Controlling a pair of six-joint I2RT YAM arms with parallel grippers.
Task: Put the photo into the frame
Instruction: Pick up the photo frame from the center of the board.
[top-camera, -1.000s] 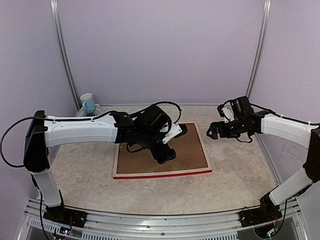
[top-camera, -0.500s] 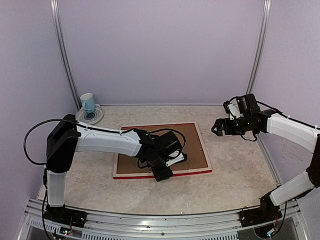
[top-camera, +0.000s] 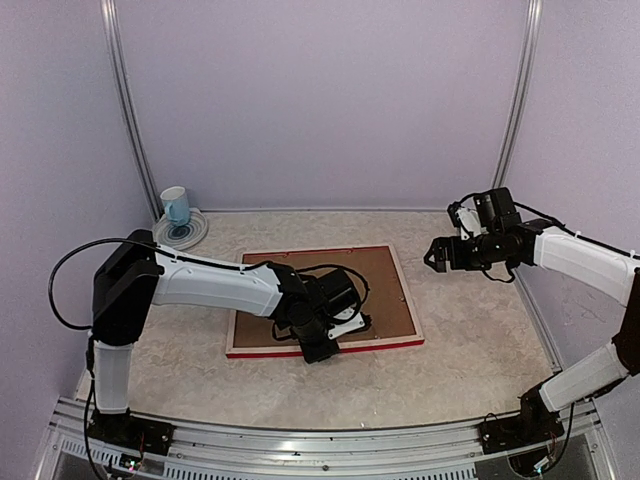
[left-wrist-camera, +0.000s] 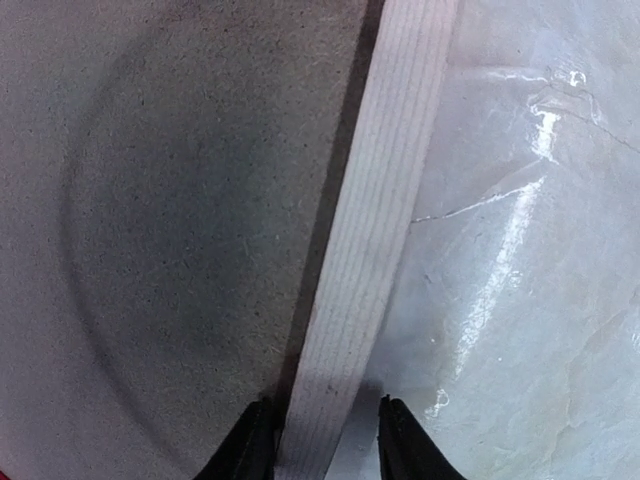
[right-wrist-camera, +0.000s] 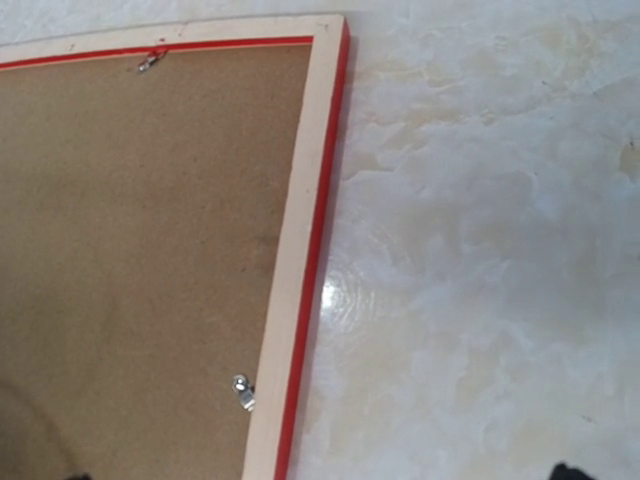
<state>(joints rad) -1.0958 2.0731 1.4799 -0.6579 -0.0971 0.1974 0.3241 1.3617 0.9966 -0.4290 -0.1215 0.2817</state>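
Two left gripper (left-wrist-camera: 327, 445) fingers (left-wrist-camera: 250, 450) straddle the near rail of the large red-faced, pale-wood picture frame (top-camera: 408, 300) lying back-up — whether clamped I cannot tell — so a shallow pinch could slip; right gripper (top-camera: 432, 256) gapes beyond its far-right corner, photo unseen.

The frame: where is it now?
In the top view the frame lies back-up in the middle of the table, the left gripper straddling its near rail and the right gripper hovering off its far right corner.
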